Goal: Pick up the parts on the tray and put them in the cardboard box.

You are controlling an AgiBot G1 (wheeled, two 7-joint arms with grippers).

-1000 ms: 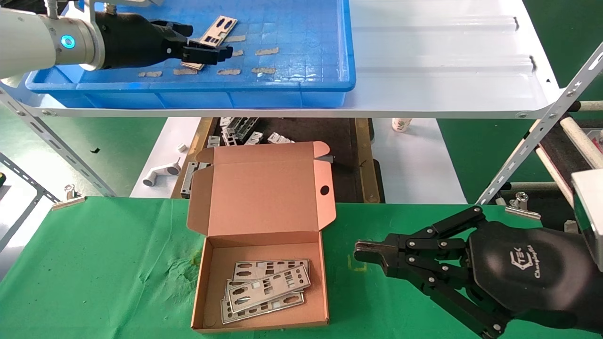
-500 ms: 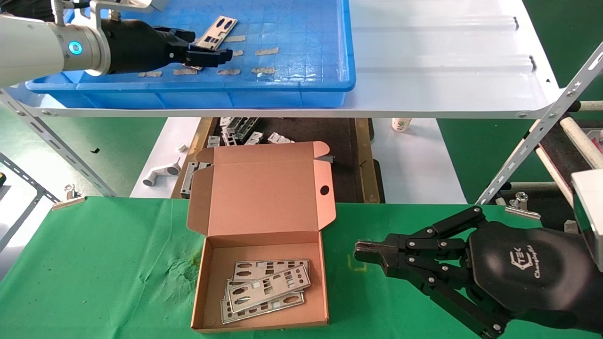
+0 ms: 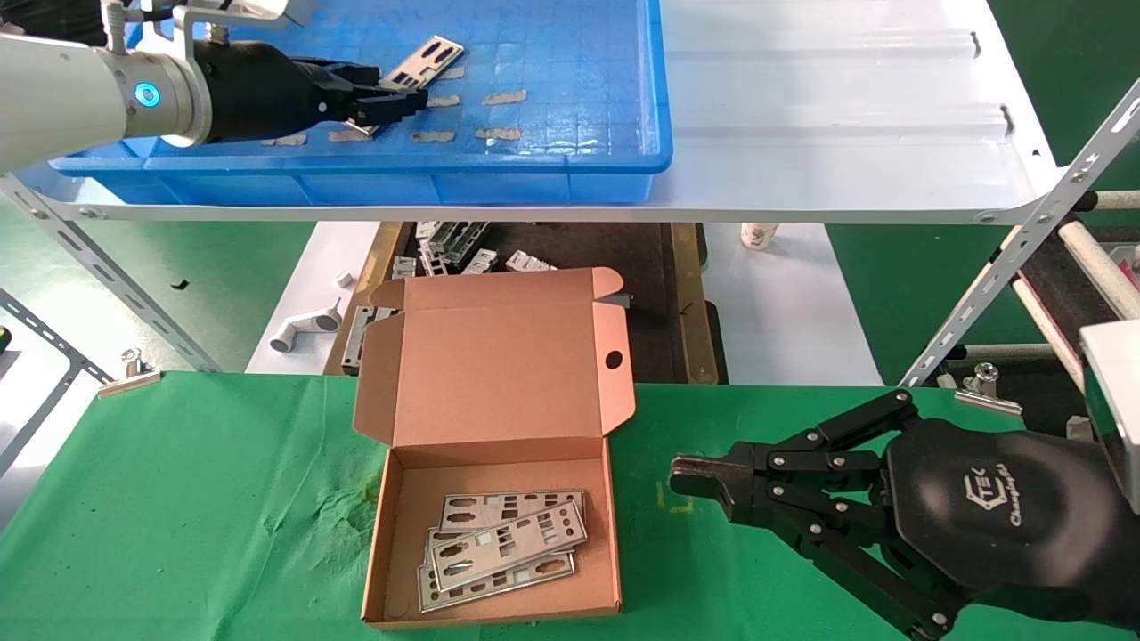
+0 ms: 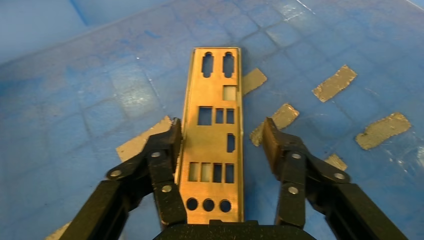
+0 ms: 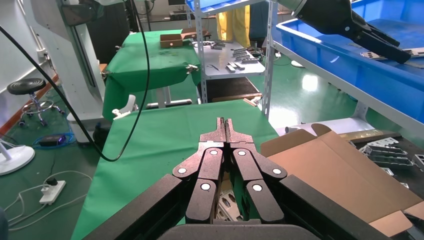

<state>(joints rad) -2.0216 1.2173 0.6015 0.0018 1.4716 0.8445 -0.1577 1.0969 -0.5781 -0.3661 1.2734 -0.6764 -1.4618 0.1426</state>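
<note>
My left gripper (image 3: 392, 100) reaches into the blue tray (image 3: 552, 133) on the upper shelf. It is open, with its fingers either side of a silver punched plate (image 3: 426, 60). In the left wrist view the plate (image 4: 212, 135) lies on the tray floor between the fingers of that gripper (image 4: 221, 127). One finger (image 4: 167, 150) touches the plate's edge; the other (image 4: 280, 150) stands apart. The open cardboard box (image 3: 499, 383) on the green table holds several plates (image 3: 503, 547). My right gripper (image 3: 690, 476) is shut and empty, parked right of the box, as the right wrist view (image 5: 225, 122) also shows.
Tan tape strips (image 3: 503, 96) dot the tray floor. The white shelf (image 3: 846, 107) runs right of the tray. Below it lie grey brackets (image 3: 450, 242) and a white fitting (image 3: 307, 329). Slanted metal uprights (image 3: 1024, 240) stand at the right and left. Green cloth (image 3: 178, 499) covers the table.
My left wrist has edged a little to the right. The plate between its fingers has shifted, its far end swinging slightly right. The right arm has not moved.
</note>
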